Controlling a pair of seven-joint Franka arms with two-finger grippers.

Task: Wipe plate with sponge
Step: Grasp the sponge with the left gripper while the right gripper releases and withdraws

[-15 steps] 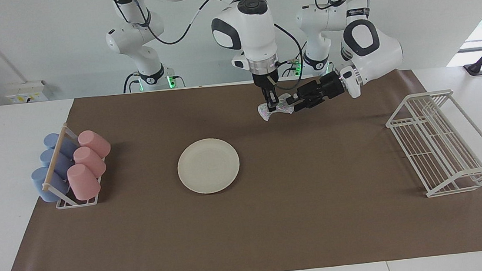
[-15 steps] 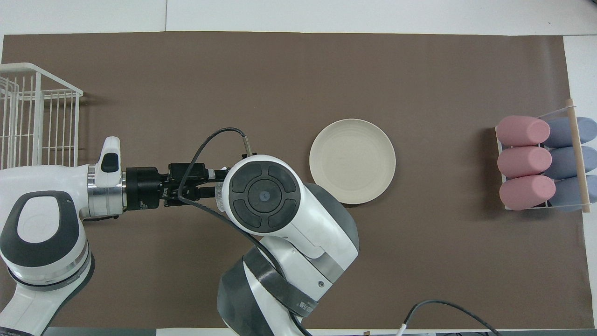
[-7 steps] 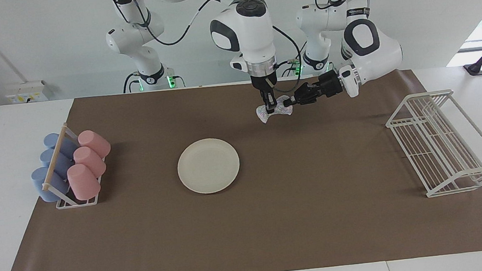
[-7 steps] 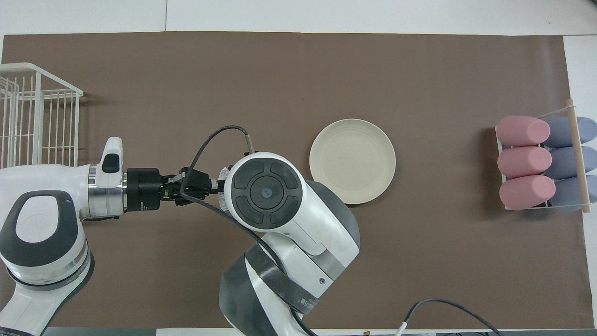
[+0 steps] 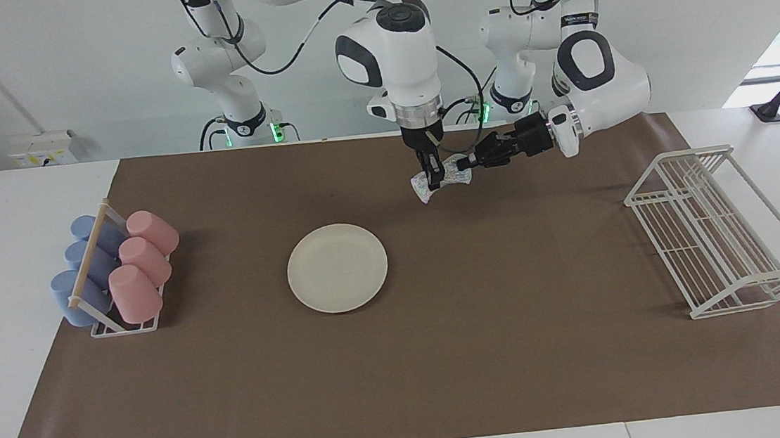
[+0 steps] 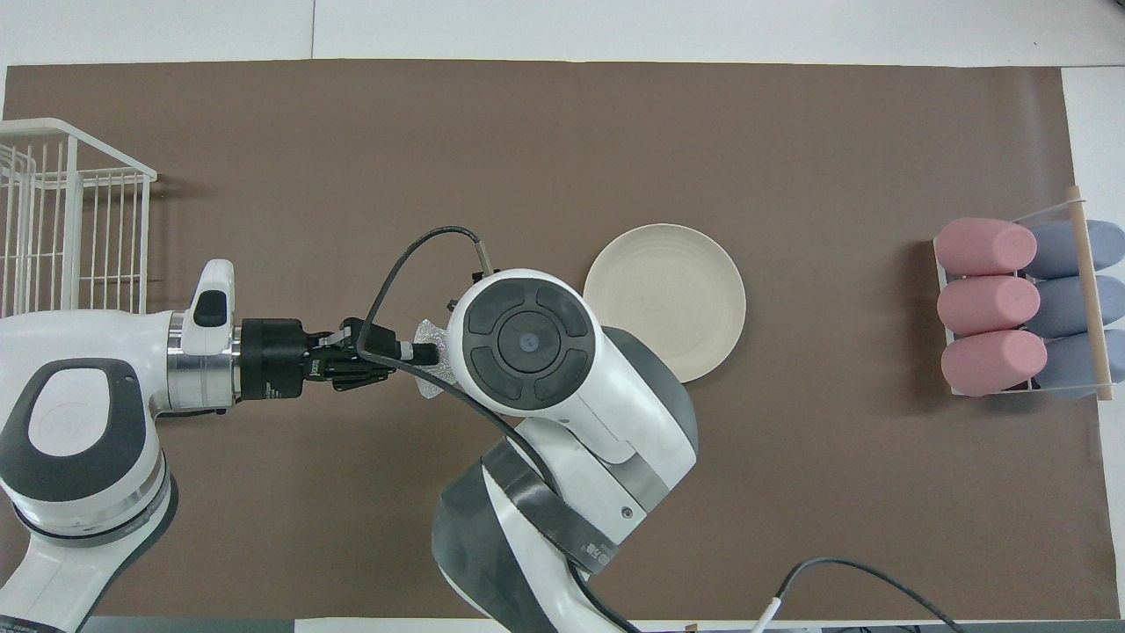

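Sponge is up in the air over the brown mat, between the two grippers, w/ the left gripper pinching one edge; fingertips are pressed together on it. Left arm comes in level from its own end of the table. Right gripper points straight down at the sponge's middle, fingers on either side of it; can't tell whether it's gripping or has let go. In the overhead view the right arm's wrist covers most of the sponge, only a bit of silvery edge shows next to the left gripper.

Plate lies flat on the mat, bare, farther from the robots than the sponge and more toward the right arm's end; well apart from both grippers. Overhead, right wrist overlaps the plate's edge, but that's just height.

Cup rack w/ pink and blue cups sits at the right arm's end of the mat. White wire rack at the left arm's end.
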